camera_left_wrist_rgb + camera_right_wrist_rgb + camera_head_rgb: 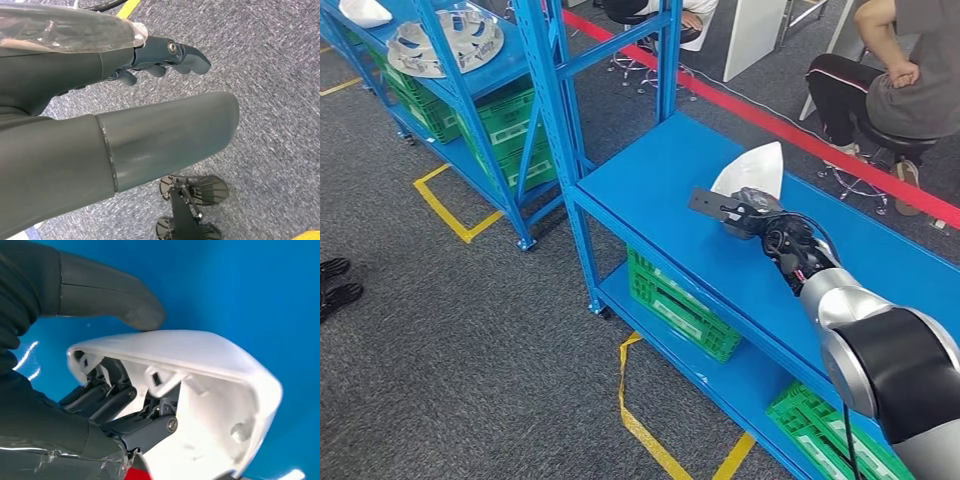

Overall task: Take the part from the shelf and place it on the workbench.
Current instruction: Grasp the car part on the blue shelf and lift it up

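Observation:
The part [750, 170] is a white moulded plastic shell with a pointed end. It is over the blue top surface [660, 190] of the near rack, towards its back edge. My right hand [761, 225] grips it. In the right wrist view the thumb [113, 295] presses on the shell's [196, 350] smooth outer face and the dark fingers [143, 427] reach into its hollow side. I cannot tell whether the part touches the blue surface. My left hand [166, 95] hangs over grey carpet, fingers apart, holding nothing.
A second blue rack [471, 90] stands at the upper left with round grey-white parts [448, 40] on top and green crates [509, 130] below. More green crates [682, 300] sit under the near rack. A person [901, 80] sits on a stool beyond a red tape strung above the floor. Yellow tape [637, 420] marks the carpet.

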`<action>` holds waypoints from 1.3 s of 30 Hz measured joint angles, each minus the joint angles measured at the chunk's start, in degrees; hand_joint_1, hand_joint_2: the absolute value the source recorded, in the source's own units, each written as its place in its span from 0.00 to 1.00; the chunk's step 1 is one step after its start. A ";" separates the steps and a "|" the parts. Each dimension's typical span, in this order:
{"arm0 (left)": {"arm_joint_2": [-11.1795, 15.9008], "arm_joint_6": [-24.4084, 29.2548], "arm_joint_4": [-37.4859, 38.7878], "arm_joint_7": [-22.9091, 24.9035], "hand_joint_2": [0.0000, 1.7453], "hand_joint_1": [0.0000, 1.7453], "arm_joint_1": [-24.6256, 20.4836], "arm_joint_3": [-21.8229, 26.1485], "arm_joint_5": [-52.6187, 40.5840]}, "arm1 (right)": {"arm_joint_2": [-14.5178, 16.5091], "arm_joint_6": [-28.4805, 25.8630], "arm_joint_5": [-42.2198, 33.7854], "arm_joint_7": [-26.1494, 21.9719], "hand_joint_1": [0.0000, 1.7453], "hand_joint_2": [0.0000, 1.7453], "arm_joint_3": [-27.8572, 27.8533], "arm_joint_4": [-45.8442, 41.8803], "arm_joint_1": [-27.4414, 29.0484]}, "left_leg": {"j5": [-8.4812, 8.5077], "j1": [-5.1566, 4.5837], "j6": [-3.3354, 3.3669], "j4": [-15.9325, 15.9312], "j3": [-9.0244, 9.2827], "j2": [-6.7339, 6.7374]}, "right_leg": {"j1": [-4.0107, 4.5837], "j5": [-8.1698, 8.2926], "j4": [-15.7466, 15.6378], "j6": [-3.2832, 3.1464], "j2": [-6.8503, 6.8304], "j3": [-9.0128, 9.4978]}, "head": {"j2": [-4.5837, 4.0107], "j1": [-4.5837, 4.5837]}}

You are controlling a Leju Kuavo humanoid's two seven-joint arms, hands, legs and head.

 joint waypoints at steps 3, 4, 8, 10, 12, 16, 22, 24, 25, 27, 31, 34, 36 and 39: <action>0.01 0.15 0.00 0.64 0.00 0.00 -0.04 -0.04 0.34 | 0.01 0.30 0.36 -0.45 1.00 1.00 -0.10 0.00 0.00 | 0.00 0.00 0.00 0.00 0.00 0.00 | 0.00 0.00 0.00 0.00 0.02 0.01 | 0.00 -0.01; 0.03 0.48 0.00 1.37 0.00 0.00 -0.12 -0.04 0.67 | 0.05 0.43 0.71 -0.85 1.00 1.00 -0.09 0.00 -0.04 | 0.00 0.00 0.00 0.00 -0.01 0.00 | 0.00 0.00 0.00 0.00 0.01 0.02 | 0.00 0.01; 0.22 1.67 0.00 4.49 0.00 0.00 -1.04 -0.04 1.75 | 0.91 0.08 1.97 -2.29 1.00 1.00 0.09 -0.01 -0.79 | 0.01 0.00 -0.01 -0.01 -0.01 -0.01 | 0.01 0.00 0.00 0.00 0.00 0.03 | 0.00 0.03; 0.32 1.73 0.00 4.90 0.00 0.00 -1.58 -0.04 1.83 | 1.43 -0.71 2.01 -3.07 1.00 1.00 0.16 -0.08 -1.36 | 0.01 0.00 -0.01 -0.01 -0.01 -0.01 | 0.01 0.01 0.00 0.00 0.00 0.04 | 0.00 0.00; 0.37 1.76 0.00 5.02 0.00 0.00 -1.83 -0.04 1.84 | 1.86 -1.30 2.00 -3.75 1.00 1.00 0.20 -0.20 -1.86 | 0.02 0.00 -0.02 -0.01 -0.01 -0.01 | 0.02 0.01 0.01 0.00 0.00 0.04 | 0.00 -0.01; 0.42 2.07 0.00 4.97 0.00 0.00 -1.93 -0.04 1.84 | 2.42 -1.89 1.99 -5.03 1.00 1.00 0.22 -0.37 -2.42 | 0.02 0.00 -0.02 -0.01 -0.02 -0.01 | 0.01 0.01 0.01 0.00 0.00 0.03 | 0.00 -0.01; 0.43 2.60 0.00 4.02 0.00 0.00 -1.96 -0.04 1.97 | 3.50 -2.81 1.89 -7.19 1.00 1.00 0.22 -1.21 -3.34 | 0.01 -0.01 -0.02 -0.01 -0.04 -0.01 | 0.01 0.00 0.01 0.00 0.00 0.00 | 0.00 0.01; 0.44 2.73 0.00 3.73 0.00 0.00 -1.94 -0.04 2.09 | 3.79 -2.84 1.57 -7.72 1.00 1.00 0.22 -1.51 -3.65 | 0.02 0.00 -0.02 -0.01 -0.04 -0.02 | 0.01 0.00 0.01 0.00 0.00 0.00 | 0.00 0.01; 0.44 2.75 0.00 3.55 0.00 0.00 -1.94 -0.04 2.17 | 3.92 -2.84 1.25 -8.06 1.00 1.00 0.21 -1.62 -3.77 | 0.02 0.00 -0.02 -0.01 -0.04 -0.02 | 0.01 0.00 0.01 0.00 0.00 0.00 | 0.00 0.00; 0.45 2.62 0.00 3.17 0.00 0.00 -1.92 -0.04 2.40 | 4.21 -2.82 0.50 -8.82 1.00 1.00 0.20 -1.90 -3.99 | 0.02 0.00 -0.02 -0.01 -0.04 -0.02 | 0.01 0.01 0.01 0.00 0.00 0.01 | 0.00 -0.01; 0.57 2.19 0.00 2.55 0.00 0.00 -1.89 -0.04 2.79 | 4.62 -2.74 -0.80 -10.18 1.00 1.00 0.15 -2.79 -4.49 | 0.02 0.00 -0.02 -0.01 -0.04 -0.02 | 0.01 0.01 0.01 0.00 0.00 0.00 | 0.00 0.01; 0.61 2.20 0.00 2.13 0.00 0.00 -1.89 -0.04 2.81 | 4.85 -2.50 -2.53 -11.26 1.00 1.00 0.03 -3.84 -4.74 | 0.02 -0.01 -0.02 -0.01 -0.04 -0.02 | 0.01 0.01 0.01 0.00 0.00 0.00 | 0.00 0.01; 0.61 2.21 0.00 1.96 0.00 0.00 -1.90 -0.04 2.80 | 4.96 -2.30 -3.61 -11.79 1.00 1.00 -0.10 -4.64 -4.85 | 0.02 -0.01 -0.02 -0.01 -0.04 -0.02 | 0.01 0.01 0.01 0.00 0.00 0.00 | 0.00 0.01; 0.63 2.21 0.00 1.89 0.00 0.00 -1.90 -0.04 2.80 | 5.04 -2.15 -4.25 -11.97 1.00 1.00 -0.27 -5.57 -5.01 | 0.02 -0.01 -0.02 -0.01 -0.04 -0.02 | 0.01 0.00 0.01 0.00 0.00 -0.01 | 0.00 0.01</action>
